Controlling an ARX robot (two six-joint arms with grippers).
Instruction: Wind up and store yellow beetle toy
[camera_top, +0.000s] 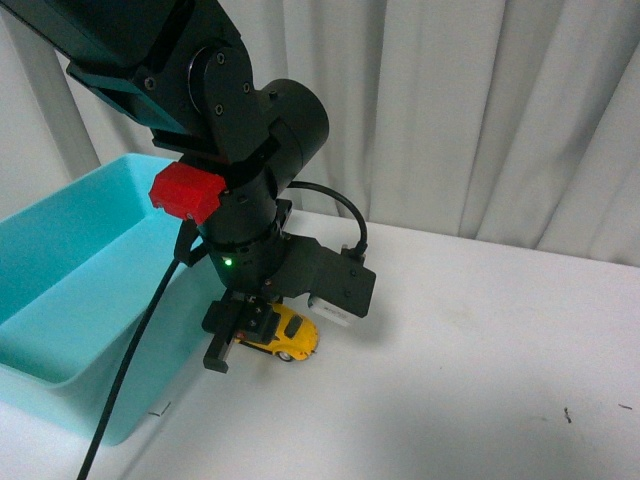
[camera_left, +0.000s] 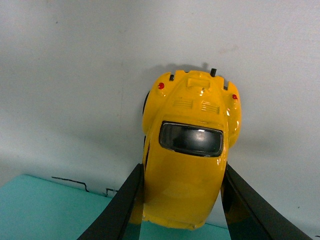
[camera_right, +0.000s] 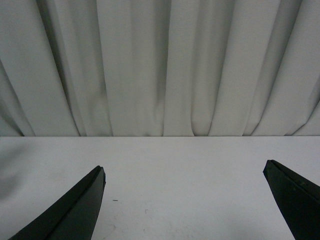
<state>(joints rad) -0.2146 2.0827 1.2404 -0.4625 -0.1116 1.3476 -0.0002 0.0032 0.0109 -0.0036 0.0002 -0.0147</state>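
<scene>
Soft, even, fairly bright light in all views. Front view: a diffuse shadow of the arm (camera_top: 250, 130) falls on the table (camera_top: 500, 330). Left wrist view: small white glare spots on the toy (camera_left: 187, 170), sharply focused. Right wrist view: curtain (camera_right: 160, 65) folds gently shaded.

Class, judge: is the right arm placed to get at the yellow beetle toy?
Probably not: the right end effector faces only table and curtain, while the left end effector grips the yellow beetle toy.

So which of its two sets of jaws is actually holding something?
The left jaws: they press both sides of the yellow beetle toy. The right jaws gape wide over the white table, holding nothing.
</scene>
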